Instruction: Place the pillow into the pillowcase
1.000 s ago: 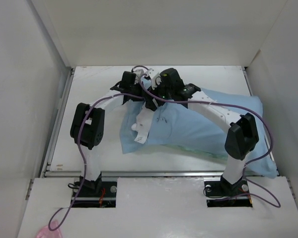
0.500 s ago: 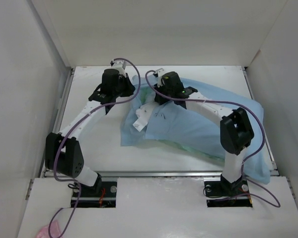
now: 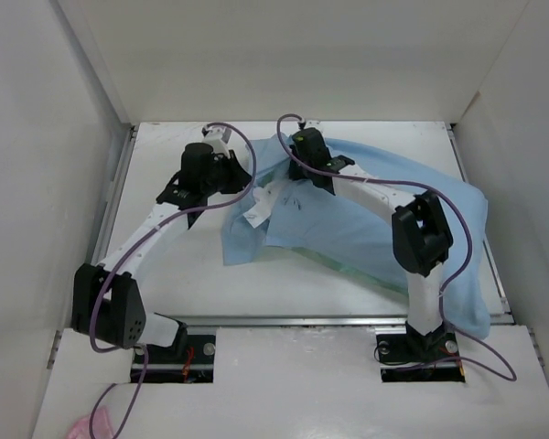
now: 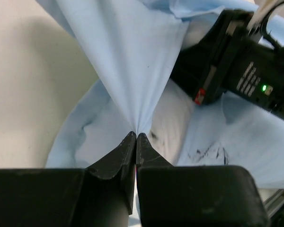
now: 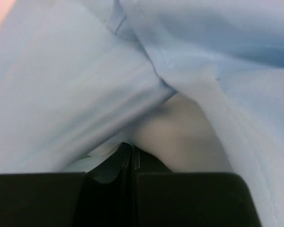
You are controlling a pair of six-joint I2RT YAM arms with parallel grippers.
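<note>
My right claw [image 5: 131, 147] was spread wide a second ago. Now it is pressed together at the open end of the pillowcase [image 3: 375, 219], and I think it has a bit of the blue cloth between its tips. My left claw [image 4: 135, 137] was pinching the pillowcase the whole time and it still is. The cloth runs up from its tips in a tight fan. My left arm has swung out and away from the open end, so that side of the cloth is pulled tight.

So now I have the mouth of the pillowcase in two places. I think that lets me pull it wider or tug it along over the pillow [image 4: 168, 125].

The pillow looks like it is nearly all inside the pillowcase. I only see a pale patch of it in the open end, between the blue folds. The pillowcase lies on the surface [image 3: 183, 265], puffed up, with its closed end far from my claws.

Some things I cannot see well. From above, my arms cover the open end, so I cannot tell how much pillow is out. My right camera is so close that all is blurry blue, and I cannot see how much cloth that claw has. I cannot tell if the pillow reaches the closed end.
</note>
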